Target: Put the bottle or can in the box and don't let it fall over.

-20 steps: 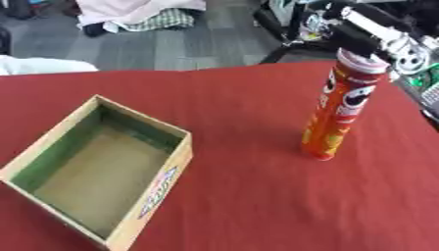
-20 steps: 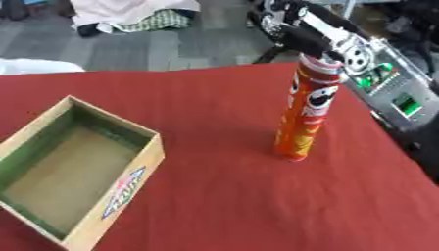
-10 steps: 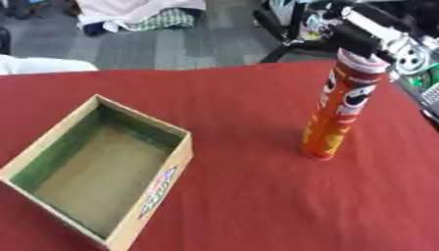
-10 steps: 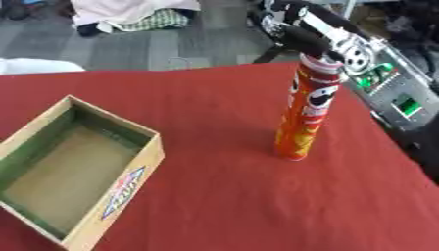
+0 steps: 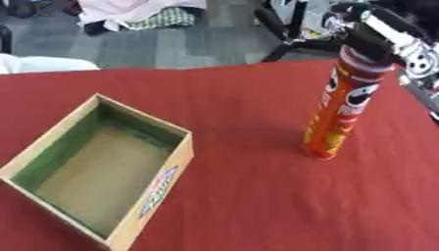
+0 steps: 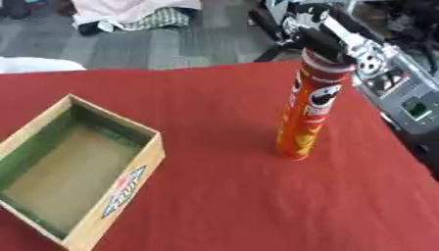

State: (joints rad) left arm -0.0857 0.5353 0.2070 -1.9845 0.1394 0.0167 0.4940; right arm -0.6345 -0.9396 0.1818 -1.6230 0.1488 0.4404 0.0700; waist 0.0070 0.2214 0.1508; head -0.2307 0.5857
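Note:
A tall red and orange chips can (image 5: 339, 115) stands upright on the red tablecloth, right of centre. My right hand (image 6: 324, 30) comes in from the upper right and sits on the can's top, its dark fingers held open over the rim and hiding the lid. An open cardboard box (image 5: 159, 188) with green inner walls lies at the left, empty, set at an angle to the table's edges. A wide strip of cloth separates box and can. My left hand shows in neither view.
The table's far edge (image 5: 197, 68) runs behind the can, with grey floor, a pile of clothes (image 5: 141, 14) and a chair base beyond. The grey part at the right edge is my own right arm.

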